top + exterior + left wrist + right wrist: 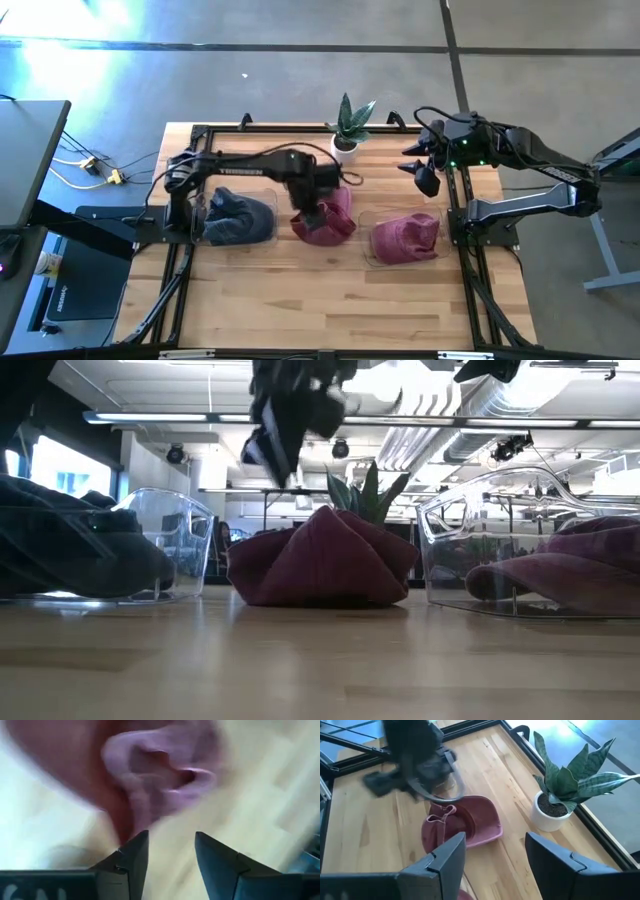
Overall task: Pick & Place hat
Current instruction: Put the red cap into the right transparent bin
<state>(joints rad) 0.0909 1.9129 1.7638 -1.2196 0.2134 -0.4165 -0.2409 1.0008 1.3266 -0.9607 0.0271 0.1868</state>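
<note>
Bare wood tabletop [320,660] fills the bottom of the low view; just behind it, frame center, the maroon hat [320,558] sits crumpled on the table, not in any bin. High view: same hat at center, with the left gripper [312,205] hanging right over its upper-left edge. Left wrist view shows the fingers [131,857] spread with a clear gap, nothing between them, hat fabric directly ahead, so jaws are partly open and closing, lined up on the hat and not yet on it. My read: this is either the approach to a grasp or just after a drop; can't say which. Clear bin [238,220] at center-left holds a dark blue hat [240,216]; another clear bin [405,243] at center-right holds a pink hat [405,236]. The maroon one lies between them, so it probably belongs in a bin of its own or goes next to these. Right gripper [425,172] is parked at upper right, well clear of the hats, jaws apart and empty in its wrist view, likely kept back so the arms don't collide. Potted plant [347,128] stands at upper center, near the hat; a lift should avoid swinging toward it.
</note>
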